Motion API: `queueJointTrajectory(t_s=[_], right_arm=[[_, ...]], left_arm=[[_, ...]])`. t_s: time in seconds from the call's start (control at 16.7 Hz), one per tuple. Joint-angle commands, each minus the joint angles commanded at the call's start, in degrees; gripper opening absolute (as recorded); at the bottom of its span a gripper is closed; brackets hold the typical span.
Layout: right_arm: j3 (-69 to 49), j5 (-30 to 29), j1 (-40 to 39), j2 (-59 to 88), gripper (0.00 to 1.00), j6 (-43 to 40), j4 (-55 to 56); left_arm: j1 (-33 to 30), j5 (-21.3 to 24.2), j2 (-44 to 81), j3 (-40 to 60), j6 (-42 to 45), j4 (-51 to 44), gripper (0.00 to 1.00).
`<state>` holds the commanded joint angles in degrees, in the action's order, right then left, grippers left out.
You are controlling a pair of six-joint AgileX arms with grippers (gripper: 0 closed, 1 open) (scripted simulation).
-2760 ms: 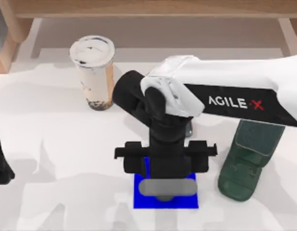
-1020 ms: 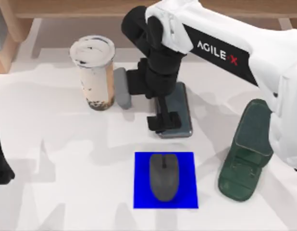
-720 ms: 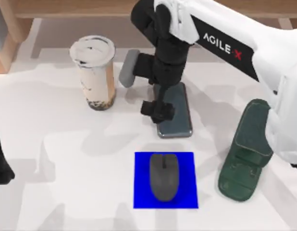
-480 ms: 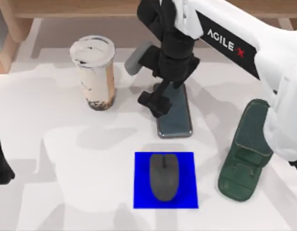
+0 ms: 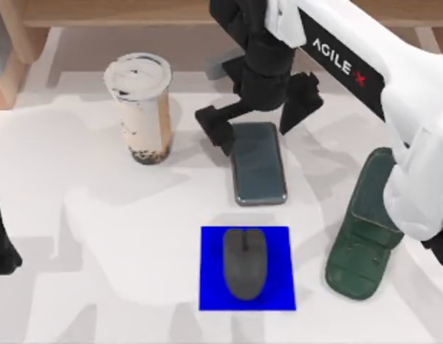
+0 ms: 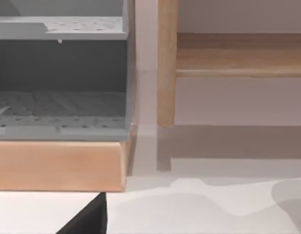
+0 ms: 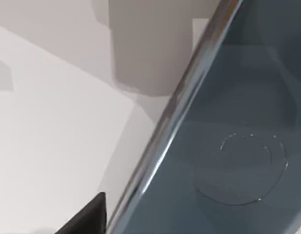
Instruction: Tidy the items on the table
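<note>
A light wooden shelf point(image 5: 207, 11) lines the far edge.

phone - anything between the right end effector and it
Nothing visible. The right end effector hangs right over the far end of the phone, fingers spread to either side, with only bare table around it.

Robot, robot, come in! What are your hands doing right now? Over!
Right gripper open, straddling far end of smartphone. Left arm parked at table's left edge. Mouse sits on blue pad. Cup stands clear of the phone.
</note>
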<state>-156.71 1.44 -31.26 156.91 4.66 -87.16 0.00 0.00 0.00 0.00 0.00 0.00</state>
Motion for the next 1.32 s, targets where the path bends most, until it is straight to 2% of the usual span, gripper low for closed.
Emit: queueJointTrajectory(t_s=[0.24,0.42,0.9,1.32], right_arm=[[-5.92,-1.41,-0.37,2.22,1.00,16.31,-4.30],[-8.82,-2.35,-0.63,3.15,1.00,23.05,-6.56],[-9.49,-2.58,-0.45,3.26,1.00,24.77,-7.05],[-0.10,-2.61,-0.58,1.27,1.00,24.68,0.04]], left_arm=[[0.00,0.00,0.00,0.00,0.00,0.00,1.00],[0.00,0.00,0.00,0.00,0.00,0.00,1.00],[0.00,0.00,0.00,0.00,0.00,0.00,1.00],[0.00,0.00,0.00,0.00,0.00,0.00,1.00]])
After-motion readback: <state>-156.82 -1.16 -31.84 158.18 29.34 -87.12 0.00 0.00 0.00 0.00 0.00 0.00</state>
